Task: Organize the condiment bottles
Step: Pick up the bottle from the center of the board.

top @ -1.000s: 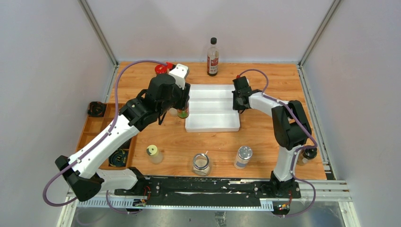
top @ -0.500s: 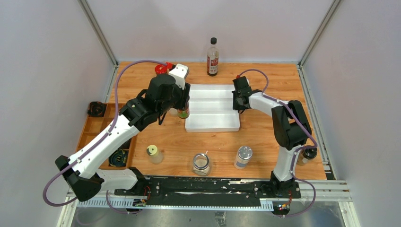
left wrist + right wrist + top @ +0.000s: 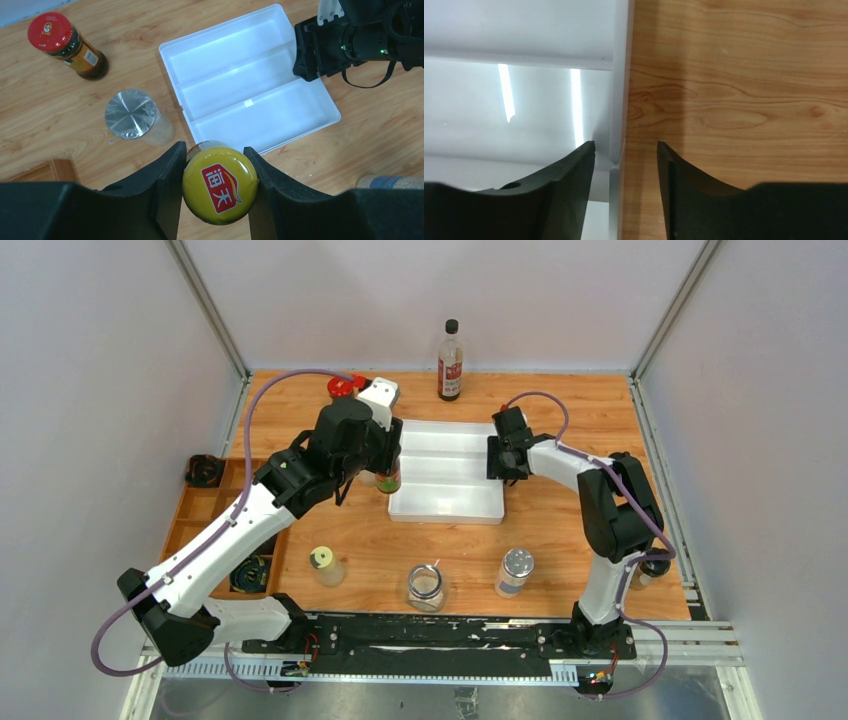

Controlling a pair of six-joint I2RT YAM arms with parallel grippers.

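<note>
My left gripper [image 3: 214, 147] is shut on a yellow-capped jar [image 3: 220, 185], held just off the near-left corner of the white tray [image 3: 450, 502]. My right gripper [image 3: 625, 144] is open and straddles the tray's right wall [image 3: 619, 75] without pinching it. A red-capped dark bottle [image 3: 65, 42] and a silver-capped jar [image 3: 131, 113] stand left of the tray. The tall clear bottle with a red label [image 3: 450, 362] stands at the back edge. Along the front stand a small yellowish bottle [image 3: 323, 565], a glass jar [image 3: 426, 586] and a silver-capped jar [image 3: 515, 571].
A wooden compartment organizer [image 3: 200, 510] sits at the left edge with a coiled cable [image 3: 250, 575] in it. Another small bottle [image 3: 650, 568] stands behind the right arm's base. Metal frame posts rise at the back corners.
The right gripper has opened, letting go of the tray's right wall. The tray has shifted slightly left and nearer. The left gripper still holds the yellow-capped jar in place.
</note>
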